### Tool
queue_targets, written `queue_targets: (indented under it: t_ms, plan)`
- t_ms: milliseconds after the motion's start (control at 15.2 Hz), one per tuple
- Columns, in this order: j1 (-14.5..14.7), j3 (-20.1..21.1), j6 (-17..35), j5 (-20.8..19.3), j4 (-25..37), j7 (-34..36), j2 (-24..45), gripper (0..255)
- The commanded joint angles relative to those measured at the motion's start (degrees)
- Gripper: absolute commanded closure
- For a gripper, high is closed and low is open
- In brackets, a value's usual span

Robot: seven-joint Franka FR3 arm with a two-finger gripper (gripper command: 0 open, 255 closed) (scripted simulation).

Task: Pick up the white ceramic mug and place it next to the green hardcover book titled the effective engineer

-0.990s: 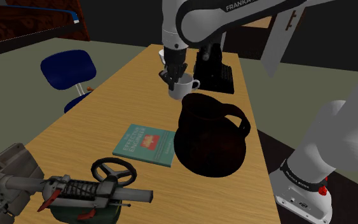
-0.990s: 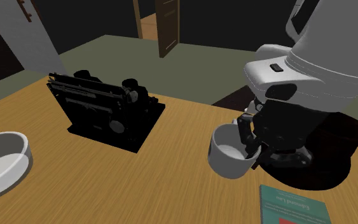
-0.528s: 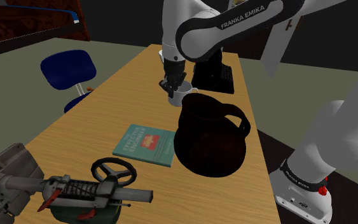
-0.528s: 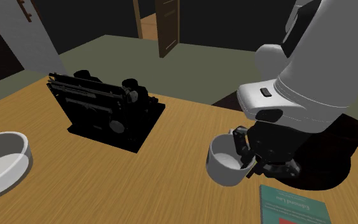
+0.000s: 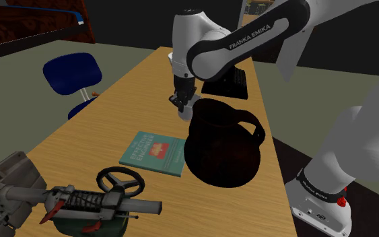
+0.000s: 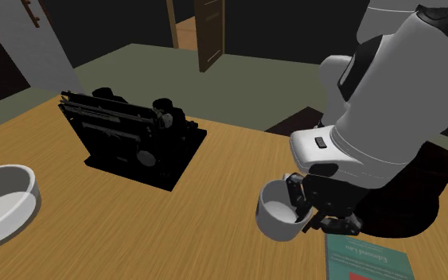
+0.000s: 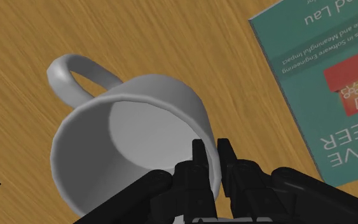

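Holding the mug (image 7: 133,140) by its rim: jaws clenched on the wall opposite the handle (image 7: 75,73), one jaw inside the cup, one outside. From the second exterior view, the mug looks clear of the counter (image 5: 114,114) and a bit tilted. It hangs over bare wood just beside the book (image 7: 327,76), with the handle pointing away from the book.

Step in hand, as I judge it, is the set-down. Spot looks about right, so little sideways travel is needed. Go straight down, slowly. A rim pinch is a thin hold, so the mug can swing or slip. Level the base before it touches. Keep the whole base on wood, not overlapping the cover, or it will rock. Let go only once the base sits flat. Then lift straight up so the inner jaw does not hook the rim and tip the mug.

Watch the dark jug (image 5: 223,145). It stands close by the wrist in the shoulder view, so avoid any drift toward it.
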Motion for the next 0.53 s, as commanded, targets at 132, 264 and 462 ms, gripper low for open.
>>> queue_targets:
  t_ms: [132, 264, 462]
  plan:
    - [-0.1, 0.0, 3.1, -0.8, -1.5, 0.7, 1.7, 255]
    - [-0.1, 0.0, 4.6, -1.2, -2.1, 1.1, 2.6, 255]
    - [-0.1, -0.1, 5.8, -1.5, -2.6, 1.4, 3.3, 255]
